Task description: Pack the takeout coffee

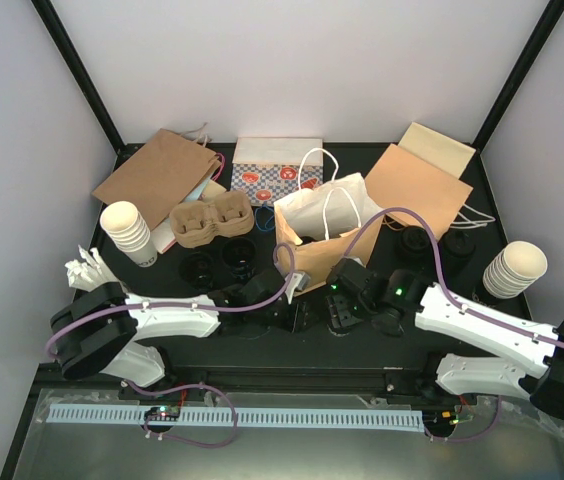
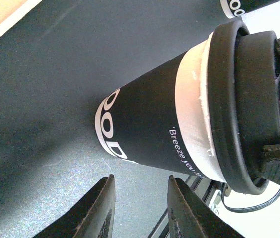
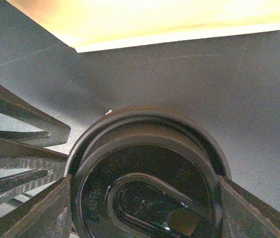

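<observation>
A takeout coffee (image 2: 155,129) with a black lid and a black sleeve with white lettering fills the left wrist view. My right gripper (image 3: 145,198) is shut on its lid (image 3: 150,188), one finger on each side. In the top view this cup (image 1: 342,318) is at the table's front middle, just in front of the open brown-and-white paper bag (image 1: 322,225). I cannot tell whether its base touches the table. My left gripper (image 2: 141,186) is partly shut and empty, right beside the cup. More lidded cups (image 1: 239,255) (image 1: 417,245) stand left and right of the bag.
Brown pulp cup carriers (image 1: 207,222) and a stack of cream paper cups (image 1: 127,232) are at the left, another stack (image 1: 515,268) at the right. Flat brown bags (image 1: 157,175) (image 1: 417,185) and a patterned bag (image 1: 277,175) lie at the back. White napkins (image 1: 87,268) are at far left.
</observation>
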Controlling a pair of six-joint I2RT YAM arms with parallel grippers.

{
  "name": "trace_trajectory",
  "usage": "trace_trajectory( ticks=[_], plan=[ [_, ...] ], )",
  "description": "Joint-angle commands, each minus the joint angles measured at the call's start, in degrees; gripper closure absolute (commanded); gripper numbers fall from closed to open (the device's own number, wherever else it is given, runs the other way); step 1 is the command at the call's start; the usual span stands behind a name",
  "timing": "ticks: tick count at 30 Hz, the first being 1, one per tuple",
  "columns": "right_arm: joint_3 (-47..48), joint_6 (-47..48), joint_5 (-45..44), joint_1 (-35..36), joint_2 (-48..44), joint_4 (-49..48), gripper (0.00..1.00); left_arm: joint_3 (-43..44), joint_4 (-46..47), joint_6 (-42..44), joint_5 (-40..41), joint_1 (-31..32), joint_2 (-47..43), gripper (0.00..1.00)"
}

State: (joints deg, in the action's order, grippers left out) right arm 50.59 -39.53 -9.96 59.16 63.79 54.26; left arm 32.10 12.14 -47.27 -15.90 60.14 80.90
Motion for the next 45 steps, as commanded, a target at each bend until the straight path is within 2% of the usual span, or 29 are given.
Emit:
trace_trajectory(
  ticks=[1,20,28,38,45],
  plan=[
    [-1.2,-0.2,0.6,0.2,0.5,-1.2,0.31,1.7,1.4,0.1,-1.0,0.4,0.6,0.69],
    [-3.0,1.0,2.4,0.2,5.4,-0.8,0.31,0.7,0.1,0.3,0.9,0.4,-2.1,0.70],
    [-3.8,3.2,5.7,0.3,6.3,-0.9,0.33,-1.5,-1.9,-0.1,4.5,0.4,-7.1,0.71],
    [-2.2,6.2,11.9,3.5,6.1,-2.3,0.34,-4.9,-8.8,-0.9,7.5,-0.2,-19.8,0.70],
    [-1.4,6.4,10.3,3.8,7.1,-1.4,0.33,-6.0,-8.6,-1.1,5.8,-1.4,-22.8,0.68]
  ],
)
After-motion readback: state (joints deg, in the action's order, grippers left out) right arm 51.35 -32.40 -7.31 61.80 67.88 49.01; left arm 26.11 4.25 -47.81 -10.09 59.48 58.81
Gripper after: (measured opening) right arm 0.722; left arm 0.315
